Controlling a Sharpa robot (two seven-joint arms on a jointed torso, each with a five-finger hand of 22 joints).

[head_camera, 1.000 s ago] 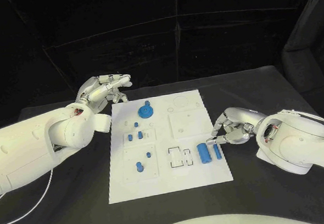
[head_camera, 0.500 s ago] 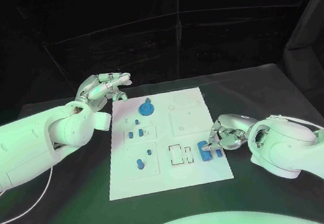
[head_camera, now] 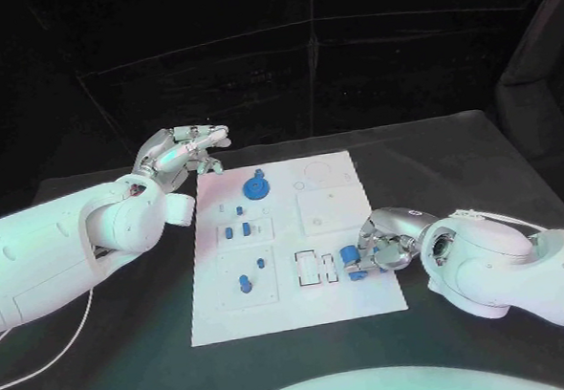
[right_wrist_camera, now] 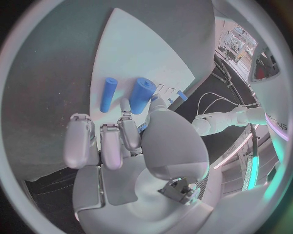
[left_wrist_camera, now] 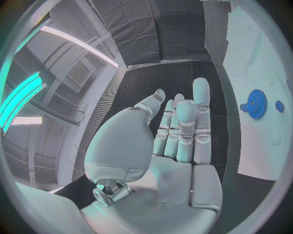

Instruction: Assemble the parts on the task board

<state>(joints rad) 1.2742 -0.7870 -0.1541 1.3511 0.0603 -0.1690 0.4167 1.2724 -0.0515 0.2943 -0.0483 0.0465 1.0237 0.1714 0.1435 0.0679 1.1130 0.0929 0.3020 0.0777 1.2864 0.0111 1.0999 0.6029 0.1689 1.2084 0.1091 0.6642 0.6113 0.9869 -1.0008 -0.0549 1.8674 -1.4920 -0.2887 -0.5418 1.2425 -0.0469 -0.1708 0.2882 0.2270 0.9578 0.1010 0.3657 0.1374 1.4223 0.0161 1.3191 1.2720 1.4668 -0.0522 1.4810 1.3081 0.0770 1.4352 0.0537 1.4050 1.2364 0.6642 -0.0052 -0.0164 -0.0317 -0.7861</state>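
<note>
Right robot hand (head_camera: pixel 379 244) slid inward over blue cylinders (right_wrist_camera: pixel 137 95), task board (head_camera: pixel 295 299) edge

We see the task board (head_camera: pixel 296 309) in the middle of the table (head_camera: pixel 111 389), between our two hands. Our right hand (head_camera: pixel 382 243) rests at its near right edge, fingers touching the thick cylinder (right_wrist_camera: pixel 141 95), with the thin cylinder (right_wrist_camera: pixel 108 94) just beside it. Our left hand (head_camera: pixel 182 152) hovers off the far left corner, near the gear (head_camera: pixel 256 188).
</note>
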